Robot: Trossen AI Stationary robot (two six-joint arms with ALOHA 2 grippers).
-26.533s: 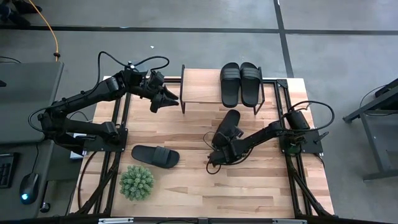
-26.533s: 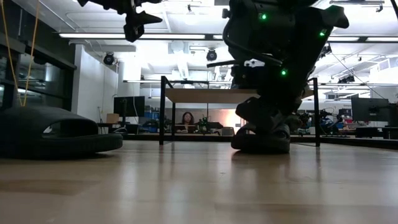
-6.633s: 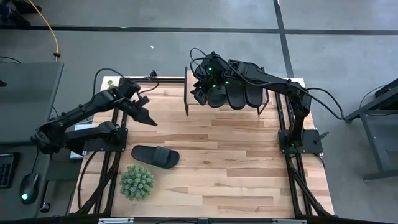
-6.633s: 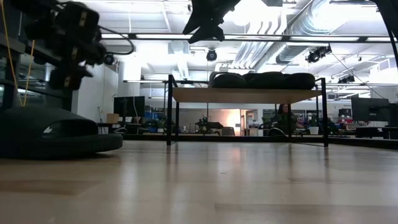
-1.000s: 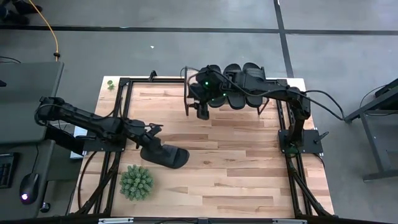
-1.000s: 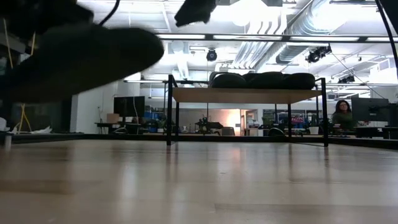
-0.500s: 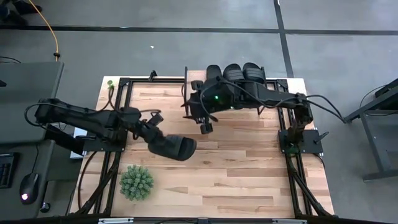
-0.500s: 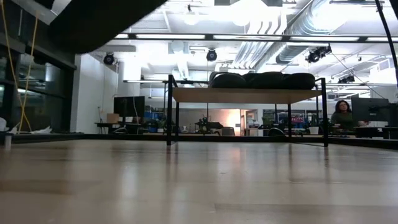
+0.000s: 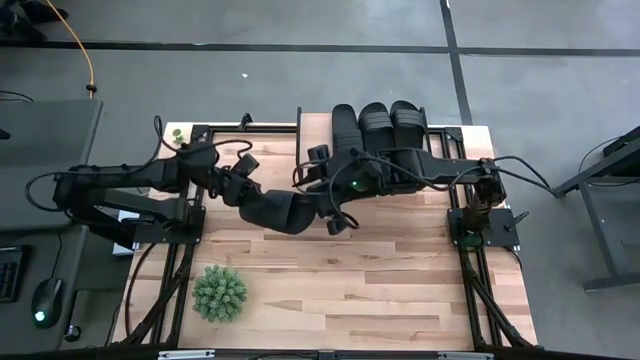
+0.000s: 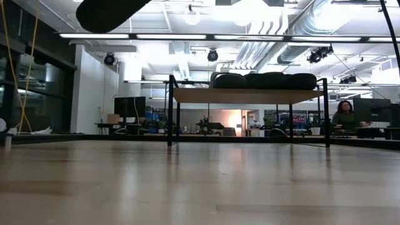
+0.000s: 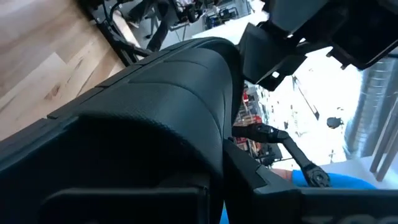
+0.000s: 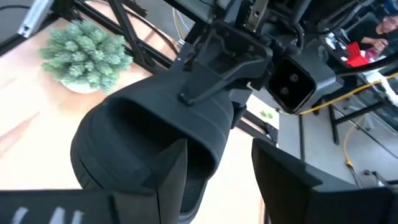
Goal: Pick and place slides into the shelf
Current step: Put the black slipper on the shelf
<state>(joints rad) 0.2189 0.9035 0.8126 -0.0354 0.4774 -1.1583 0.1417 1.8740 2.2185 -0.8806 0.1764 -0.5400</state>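
Observation:
My left gripper [image 9: 243,190] is shut on a black slide [image 9: 282,212] and holds it high over the table's middle. The slide also shows at the top of the low view [image 10: 106,12]. My right gripper [image 9: 326,206] is open at the slide's free end. In the right wrist view [image 12: 217,148] one finger stands in front of the strap's opening and the other beside the slide. Three more slides [image 9: 375,122] lie side by side with their soles on the shelf's plank [image 9: 318,140] at the far edge. My left gripper holds the slide by its strap [image 12: 193,93], at the end farthest from my right gripper; one finger [image 12: 208,78] lies on top of the strap, and the other is hidden. It comes from the table's left, along the slide. The slide is lifted clear, roughly level. My right gripper: I cannot tell whether it touches the slide.
A small green potted plant [image 9: 220,292] stands at the near left of the table. The shelf [image 10: 250,95] stands on thin black legs at the far edge. Black frame rails run along the table's left and right sides. A person sits in the room beyond [image 10: 345,120].
My left gripper has lifted the slide off the table and carried it up, toward the table's right and far edge. My right gripper has come away from the shelf toward the near side and up to the slide's free end.

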